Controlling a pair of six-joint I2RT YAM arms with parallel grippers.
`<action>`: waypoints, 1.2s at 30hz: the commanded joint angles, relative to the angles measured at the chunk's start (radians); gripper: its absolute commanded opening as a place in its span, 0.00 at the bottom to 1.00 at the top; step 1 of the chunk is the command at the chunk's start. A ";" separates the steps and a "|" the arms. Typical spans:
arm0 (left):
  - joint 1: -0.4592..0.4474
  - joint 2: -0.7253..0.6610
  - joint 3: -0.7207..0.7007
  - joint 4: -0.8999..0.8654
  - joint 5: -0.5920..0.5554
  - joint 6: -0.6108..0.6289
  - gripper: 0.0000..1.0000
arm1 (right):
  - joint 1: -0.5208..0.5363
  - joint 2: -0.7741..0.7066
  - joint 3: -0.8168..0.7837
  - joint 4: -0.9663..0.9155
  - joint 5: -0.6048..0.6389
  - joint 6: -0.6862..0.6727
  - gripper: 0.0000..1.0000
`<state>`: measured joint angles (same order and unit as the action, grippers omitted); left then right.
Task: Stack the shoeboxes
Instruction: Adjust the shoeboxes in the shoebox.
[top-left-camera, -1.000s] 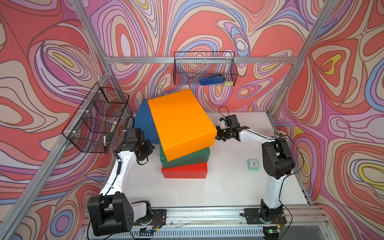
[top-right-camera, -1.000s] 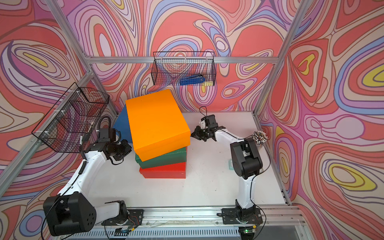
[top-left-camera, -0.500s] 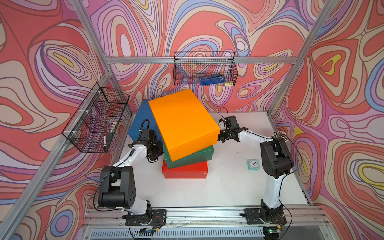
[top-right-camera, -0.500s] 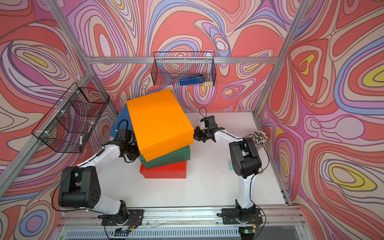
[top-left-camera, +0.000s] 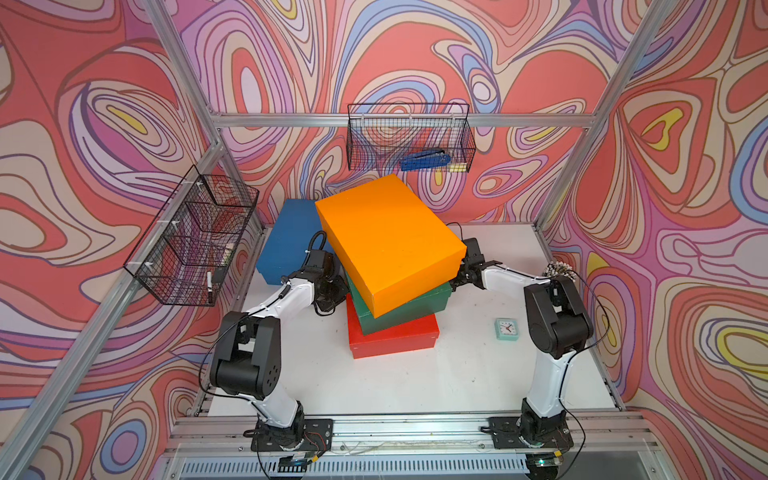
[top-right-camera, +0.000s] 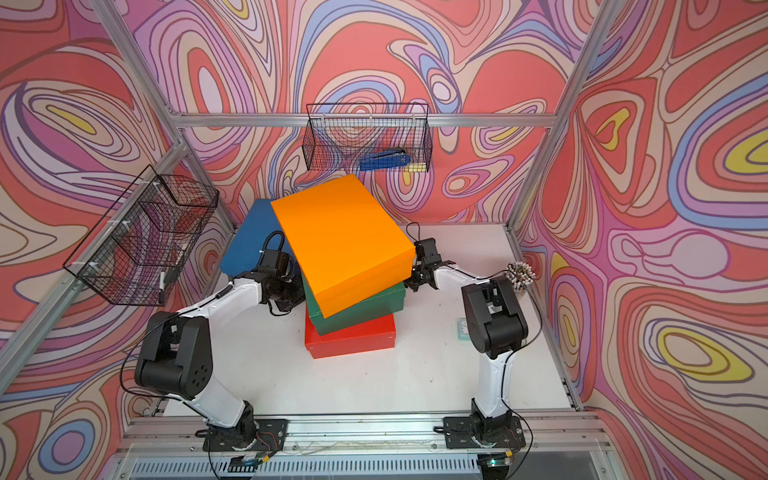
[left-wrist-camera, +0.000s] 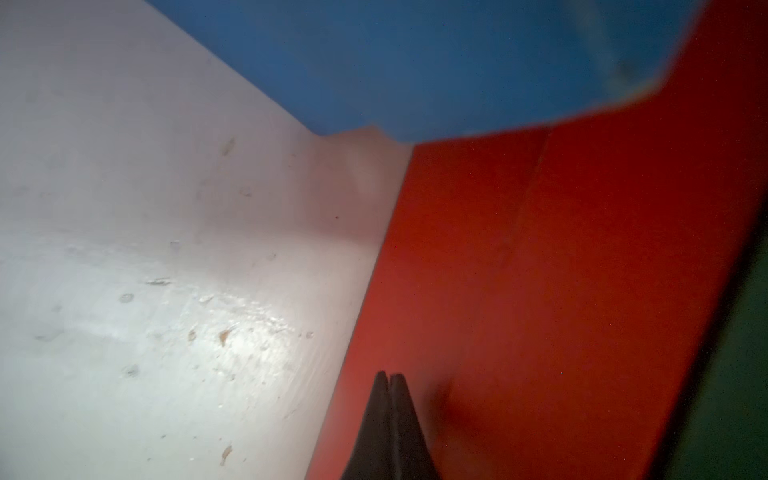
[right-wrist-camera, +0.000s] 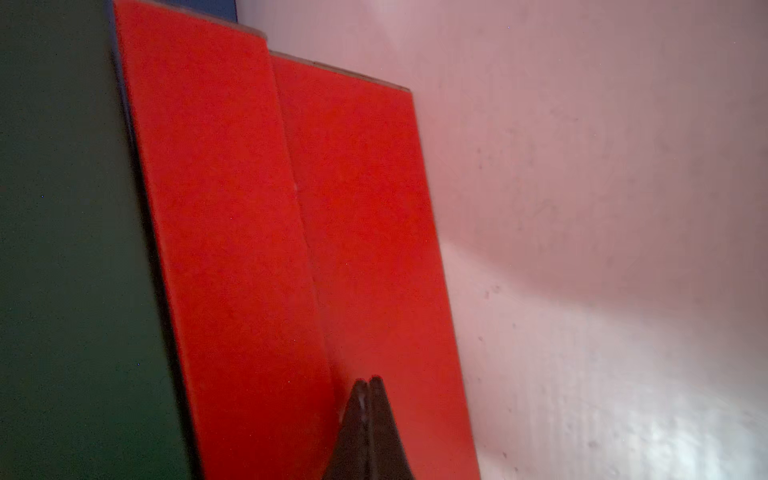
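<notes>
The orange box (top-left-camera: 390, 243) sits skewed on the green box (top-left-camera: 411, 309) and red box (top-left-camera: 395, 338) mid-frame in both top views. The blue box (top-left-camera: 286, 241) stands alone, left of centre. The left gripper (left-wrist-camera: 390, 376) and right gripper (right-wrist-camera: 368, 380), both pinched shut and empty, flank the stack. The boxes look like light, stiff cardboard, too wide to pinch, so I'd squeeze opposite sides.

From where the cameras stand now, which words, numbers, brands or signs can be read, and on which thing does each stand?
No text is readable.
On the small clock: dial with hands and marks, too small to read.
On the orange shoebox, green shoebox, red shoebox and blue shoebox: plain faces, no print seen.
On the blue stapler in the back wire basket: no label can be made out.
</notes>
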<state>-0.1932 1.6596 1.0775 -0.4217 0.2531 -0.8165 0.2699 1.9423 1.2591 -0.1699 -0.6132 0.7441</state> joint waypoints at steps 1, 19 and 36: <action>-0.049 0.045 0.060 0.038 0.008 -0.033 0.00 | -0.005 -0.071 -0.028 -0.005 0.005 -0.024 0.00; -0.021 0.011 0.125 -0.068 -0.061 0.032 0.08 | -0.044 -0.164 -0.124 -0.054 0.044 -0.066 0.00; 0.029 -0.209 0.030 -0.165 -0.023 0.046 0.08 | -0.052 -0.346 -0.183 -0.136 0.109 -0.114 0.00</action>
<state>-0.1646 1.5028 1.1282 -0.5285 0.2184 -0.7708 0.2211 1.6375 1.1049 -0.2802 -0.5282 0.6479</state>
